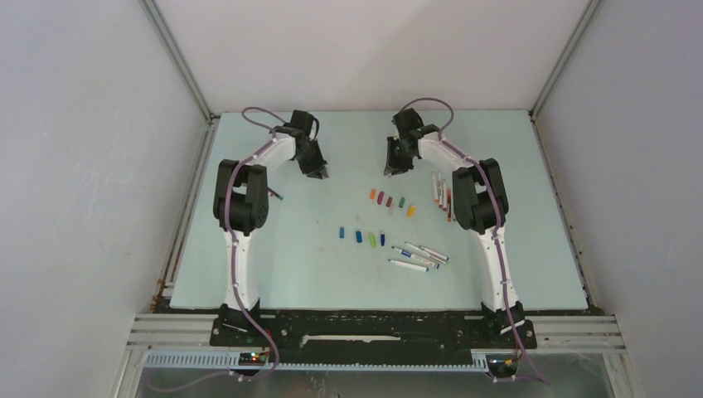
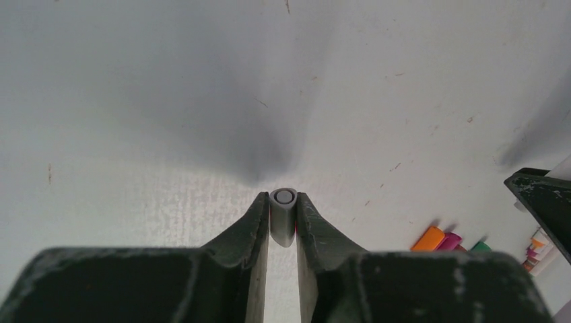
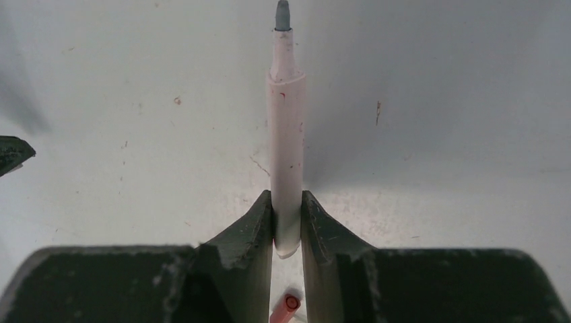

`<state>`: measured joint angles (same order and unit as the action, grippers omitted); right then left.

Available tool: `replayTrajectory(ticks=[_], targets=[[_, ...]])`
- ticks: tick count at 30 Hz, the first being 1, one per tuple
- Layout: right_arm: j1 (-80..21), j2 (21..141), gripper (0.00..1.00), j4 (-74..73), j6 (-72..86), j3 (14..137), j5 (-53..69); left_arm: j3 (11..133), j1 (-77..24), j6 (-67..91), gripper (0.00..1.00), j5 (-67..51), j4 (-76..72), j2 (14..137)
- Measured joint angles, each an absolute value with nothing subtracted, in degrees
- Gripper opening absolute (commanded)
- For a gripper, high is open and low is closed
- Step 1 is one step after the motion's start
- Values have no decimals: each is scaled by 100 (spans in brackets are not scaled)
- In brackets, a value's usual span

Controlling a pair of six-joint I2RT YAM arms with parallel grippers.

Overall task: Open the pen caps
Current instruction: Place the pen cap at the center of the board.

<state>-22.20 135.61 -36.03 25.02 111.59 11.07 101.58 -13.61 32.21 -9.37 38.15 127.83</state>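
My left gripper (image 1: pixel 320 172) (image 2: pixel 283 200) is shut on a grey pen cap (image 2: pixel 283 217), held above the table with its open end facing away. My right gripper (image 1: pixel 393 168) (image 3: pixel 287 202) is shut on the rear end of a white pen barrel (image 3: pixel 287 141) whose bare grey tip (image 3: pixel 282 16) points away. The two grippers are apart at the back of the table. Loose caps lie in two rows: orange (image 1: pixel 372 194), magenta (image 1: pixel 380 198), green (image 1: pixel 402 201), and blue (image 1: pixel 341 232) among others. The orange cap (image 2: pixel 429 238) and magenta cap (image 2: pixel 449 241) also show in the left wrist view.
Several uncapped white pens (image 1: pixel 419 255) lie front of centre. Several uncapped pens (image 1: pixel 442 192) lie beside the right arm's elbow. A small dark item (image 1: pixel 274 196) lies by the left arm. A red cap shows below my right fingers. White walls enclose the table.
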Motion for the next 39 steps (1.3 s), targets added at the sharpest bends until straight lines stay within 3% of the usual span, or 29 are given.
replayTrajectory(ticks=[7, 12, 17, 20, 25, 28, 34, 36, 39], targets=[[-2272, 13620, 30, -3642, 2552, 11201, 878, 10184, -1345, 3186, 31, -928, 3896, 12901], [-2281, 13629, 32, -3667, 2552, 11222, 875, 10215, -1334, 3186, 33, -930, 3924, 12901], [-2292, 13629, 34, -3693, 2497, 11246, 888, 10291, -1321, 3159, 41, -919, 4051, 12901], [-2298, 13627, 44, -3774, 2309, 11362, 919, 10342, -1310, 3127, 45, -919, 4060, 12888], [-2316, 13229, 45, -3876, 1791, 11402, 915, 10252, -1293, 3096, 46, -921, 4001, 12595], [-2311, 12436, 45, -3828, 1433, 11024, 972, 9684, -1293, 3083, 51, -915, 3695, 11854], [-2237, 9896, 73, -3684, 1, 9533, 1594, 7448, -1293, 2921, 71, -497, 2530, 9135], [-2119, 8976, 82, -3590, -617, 8873, 2139, 6617, -1284, 2860, 80, -237, 2126, 8031], [-1684, 7583, 86, -3483, -1317, 7725, 3129, 5649, -1219, 2797, 99, 56, 1643, 6635]])
